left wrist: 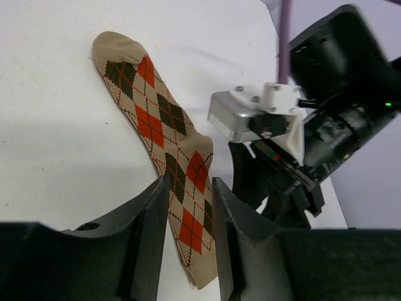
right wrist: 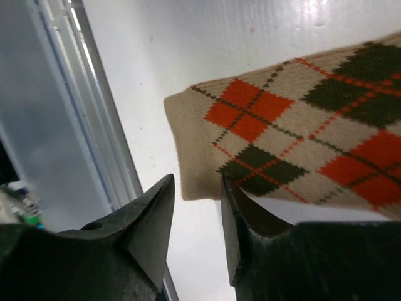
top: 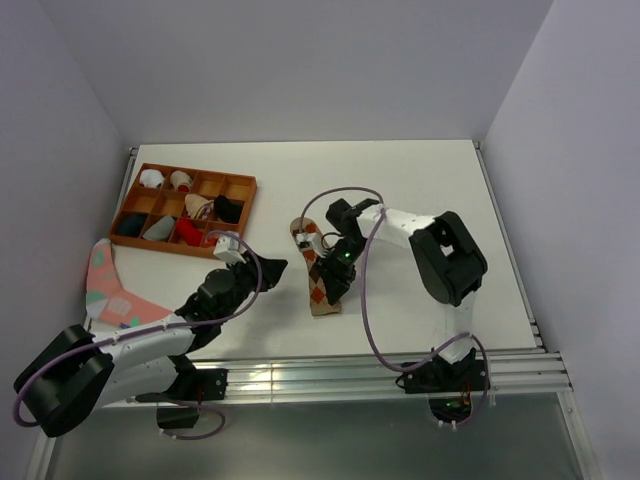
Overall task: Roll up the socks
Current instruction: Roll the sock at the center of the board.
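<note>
As the argyle sock point(top: 322, 296) lies flat and unrolled at mid-table, cuff towards the near edge, the rolling is judged not yet begun. Over that cuff the right gripper point(right wrist: 195, 182) is held with jaws parted, nothing clasped. Near the sock's left side, the left gripper point(left wrist: 190, 182) is likewise released and empty. A pinch on the cuff edge is called for next, then a turn towards the far toe. A pink sock point(top: 108, 290) is seen near left, a compartment tray point(top: 195, 173) far left.
</note>
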You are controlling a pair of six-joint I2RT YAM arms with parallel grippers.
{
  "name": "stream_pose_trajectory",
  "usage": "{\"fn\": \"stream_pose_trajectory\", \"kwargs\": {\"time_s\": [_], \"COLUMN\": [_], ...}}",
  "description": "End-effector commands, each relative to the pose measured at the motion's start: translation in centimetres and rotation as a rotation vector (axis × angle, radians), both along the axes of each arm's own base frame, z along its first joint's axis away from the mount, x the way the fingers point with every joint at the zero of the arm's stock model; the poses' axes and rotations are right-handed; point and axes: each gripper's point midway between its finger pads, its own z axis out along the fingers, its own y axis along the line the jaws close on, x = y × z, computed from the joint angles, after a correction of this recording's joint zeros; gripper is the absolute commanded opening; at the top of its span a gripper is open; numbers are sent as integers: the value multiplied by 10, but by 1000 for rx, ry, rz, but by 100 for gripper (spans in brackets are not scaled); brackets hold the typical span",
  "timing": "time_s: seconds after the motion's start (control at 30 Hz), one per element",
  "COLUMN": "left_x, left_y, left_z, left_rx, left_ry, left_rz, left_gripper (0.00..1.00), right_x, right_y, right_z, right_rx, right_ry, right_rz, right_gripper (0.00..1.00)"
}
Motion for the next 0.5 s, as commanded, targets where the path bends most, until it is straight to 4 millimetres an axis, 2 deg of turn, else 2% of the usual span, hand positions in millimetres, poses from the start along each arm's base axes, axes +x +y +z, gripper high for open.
{"fn": "stream_pose_trajectory", "kwargs": {"time_s": [0.0, 0.03, 0.07, 0.1, 0.17, 0.2, 0.23, 0.3, 0.33, 0.4, 0.43, 0.47], "left_x": [5, 5, 4, 0, -3, -3, -3, 1, 1, 4, 3, 3], "left_y": [-14, -15, -15, -14, -10, -8, -5, 3, 8, 21, 29, 34], "left_z": [22, 17, 20, 15, 23, 19, 28, 27, 38, 39, 48, 53], "left_rx": [-26, -26, -43, -58, -99, -91, -101, -78, -97, -88, -108, -115], "left_ry": [-66, -51, -58, -47, -55, -27, -33, 7, -4, 43, 47, 57], "left_rz": [-41, -43, -46, -51, -40, -30, -14, 36, 58, 137, 168, 197], "left_gripper": [37, 36, 36, 36, 38, 38, 38, 39, 39, 40, 40, 40], "right_x": [21, 28, 32, 36, 38, 44, 45, 43, 43, 40, 40, 32], "right_y": [4, 6, -1, -3, -8, -15, -11, -21, -16, -24, -22, -22], "right_z": [26, 27, 22, 27, 27, 24, 24, 21, 21, 16, 16, 13], "right_rx": [34, 42, 5, 10, -4, -48, -40, -76, -70, -108, -103, -101], "right_ry": [-203, -252, -291, -333, -412, -472, -524, -597, -641, -711, -747, -766], "right_rz": [-35, -44, -55, -65, -63, -63, -50, -45, -29, -10, -2, 30], "right_gripper": [46, 47, 48, 48, 49, 49, 50, 51, 51, 51, 52, 52]}}
